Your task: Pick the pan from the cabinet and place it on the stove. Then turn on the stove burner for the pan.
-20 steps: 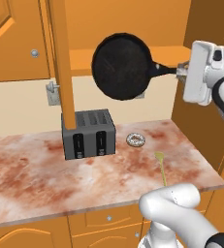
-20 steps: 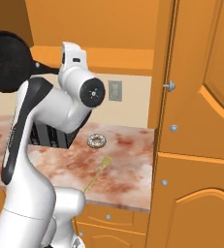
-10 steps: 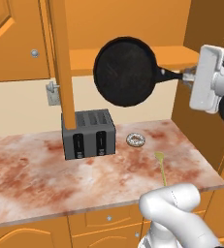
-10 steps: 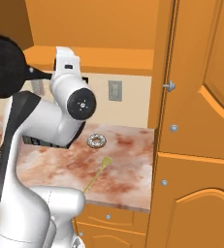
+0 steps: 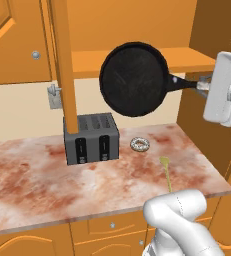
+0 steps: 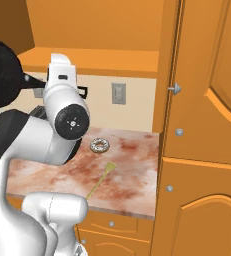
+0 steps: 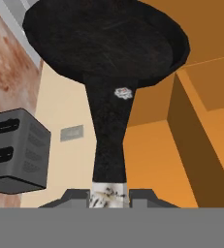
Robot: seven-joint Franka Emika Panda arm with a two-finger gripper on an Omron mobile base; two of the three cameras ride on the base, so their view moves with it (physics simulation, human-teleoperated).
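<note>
While tool point(image 5: 203, 86) clenches long handle of round matte black pan point(image 5: 134, 79), pan hangs tilted on edge above dark grey toaster point(image 5: 91, 138), reddish marbled tabletop point(image 5: 32, 175).

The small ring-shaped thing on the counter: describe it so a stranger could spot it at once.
Start at the reddish marbled countertop and find the dark grey toaster near the wall. Just right of it lies a doughnut, flat on the counter. It is round, pale-speckled and holed, unlike the thin yellow-green utensil lying nearer the front edge.

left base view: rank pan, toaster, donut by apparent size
1. pan, though it hangs in the air, maybe nearer the camera than the rest
2. toaster
3. donut, clearly smallest
</note>
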